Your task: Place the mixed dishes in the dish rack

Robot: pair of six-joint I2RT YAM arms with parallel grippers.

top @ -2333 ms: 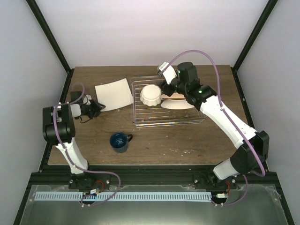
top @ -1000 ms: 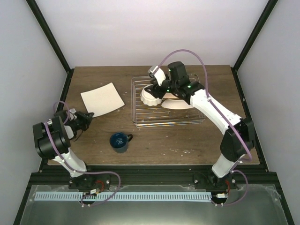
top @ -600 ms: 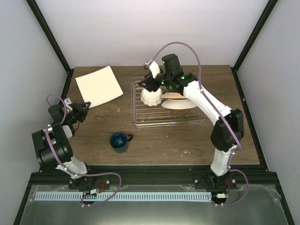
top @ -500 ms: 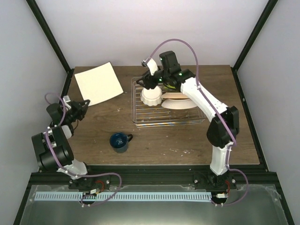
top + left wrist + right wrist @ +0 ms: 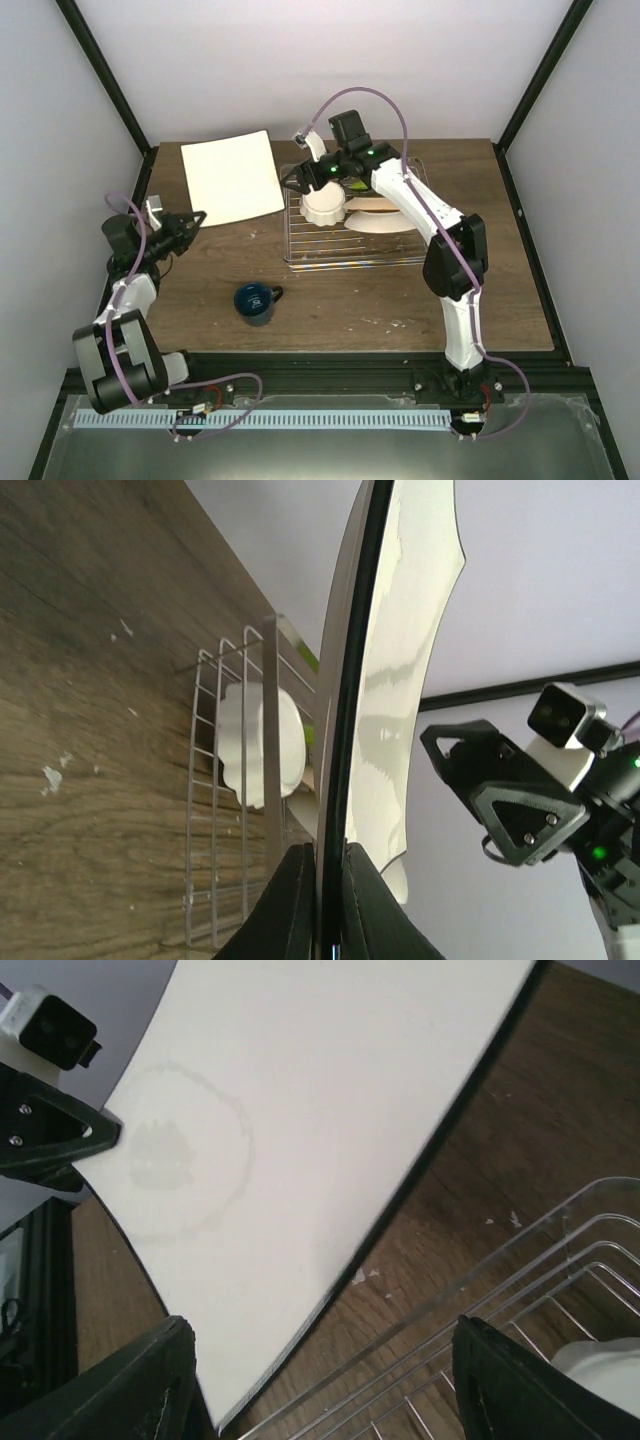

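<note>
The white square plate (image 5: 232, 178) is being carried clear of the table (image 5: 400, 300), held roughly level, just left of the dish rack (image 5: 300, 258) and not yet inside it; it is being pinched at its near left corner by the left gripper (image 5: 194, 220), whose jaws are being pressed onto the rim, as is being shown edge-on in the left wrist view; the small white scalloped bowl (image 5: 323, 207) is lying in the left part of the rack, with the beige floral round plate (image 5: 388, 222) just beside it to the right; the lime-green round plate (image 5: 311, 662) is being glimpsed only as a sliver behind the bowl in the left wrist view, so it is being judged to be in the rack as well; the dark blue handled mug (image 5: 257, 303) is standing on the table, well apart from the rack and untouched; the task is thus being judged a little past halfway, with the square plate and the mug left to be loaded; the left arm is being angled up and back from its base, its wrist turned toward the rack; the right arm is being stretched far across the rack, with the right gripper (image 5: 298, 180) hovering over the rack's far left corner, near the plate's edge, its jaws spread wide and nothing being held between them.
</note>
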